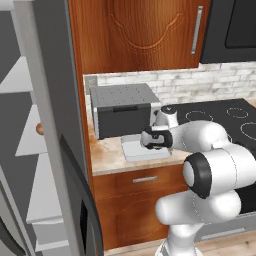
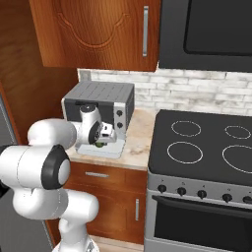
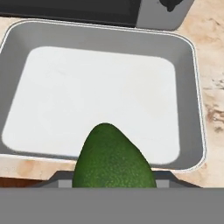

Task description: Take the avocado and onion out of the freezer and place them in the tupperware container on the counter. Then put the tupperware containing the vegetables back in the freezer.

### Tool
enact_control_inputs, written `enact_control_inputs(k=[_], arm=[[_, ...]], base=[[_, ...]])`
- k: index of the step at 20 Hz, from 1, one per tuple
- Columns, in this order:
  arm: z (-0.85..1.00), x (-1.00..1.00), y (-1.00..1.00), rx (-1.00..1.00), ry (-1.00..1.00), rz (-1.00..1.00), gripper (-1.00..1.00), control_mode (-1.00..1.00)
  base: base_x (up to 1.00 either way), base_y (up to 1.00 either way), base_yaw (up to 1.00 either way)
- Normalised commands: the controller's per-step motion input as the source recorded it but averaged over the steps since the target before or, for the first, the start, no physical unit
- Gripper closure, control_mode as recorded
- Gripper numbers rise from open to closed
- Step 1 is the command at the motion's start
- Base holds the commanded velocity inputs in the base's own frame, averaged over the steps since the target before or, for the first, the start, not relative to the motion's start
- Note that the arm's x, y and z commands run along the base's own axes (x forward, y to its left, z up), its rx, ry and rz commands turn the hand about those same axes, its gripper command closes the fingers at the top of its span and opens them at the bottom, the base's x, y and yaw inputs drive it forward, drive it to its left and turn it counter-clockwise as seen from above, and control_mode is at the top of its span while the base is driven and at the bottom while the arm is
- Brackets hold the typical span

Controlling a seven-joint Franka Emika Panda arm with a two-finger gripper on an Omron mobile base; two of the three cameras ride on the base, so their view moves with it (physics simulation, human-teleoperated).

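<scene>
Avocado [image 3: 113,158] pinched in the gripper [image 2: 102,138], above the empty container [image 3: 192,100]
Lower it over the tray's middle before you let go; keep clear of the toaster oven [image 1: 125,110]; don't drop it onto the bench [image 2: 140,140].

You've got a dark green avocado [image 3: 113,159], faintly mottled skin, at 6 o'clock in hand view. Above it, tupperware container [image 3: 191,87]: grey walls, white floor, pale rim. Counter [image 3: 212,65] is beige w/ brown speckles. Toaster oven [image 1: 122,107] is grey w/ dark front. Cabinets [image 1: 137,35] reddish-brown wood, silver handles. Backsplash [image 2: 197,93] white-grey brick. Stovetop [image 2: 206,142] black w/ white rings. Freezer [image 1: 45,125] grey, shelves pale grey; orange-brown onion [image 1: 39,129] at 9 o'clock in left base view.
</scene>
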Motion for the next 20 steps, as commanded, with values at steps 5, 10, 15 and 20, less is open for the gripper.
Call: enact_control_inputs(k=[5,10,15,20], arm=[[-0.3,0.13,0.0,0.0,0.0,0.0,1.0,-1.0],[-0.15,0.24,0.0,0.0,0.0,0.0,1.0,-1.0],[-0.17,0.17,0.0,0.0,0.0,0.0,1.0,-1.0],[-0.13,0.08,0.0,0.0,0.0,0.0,-1.0,-1.0]], base=[[0.0,0.0,0.0],[0.0,0.0,0.0],[0.0,0.0,0.0],[0.0,0.0,0.0]])
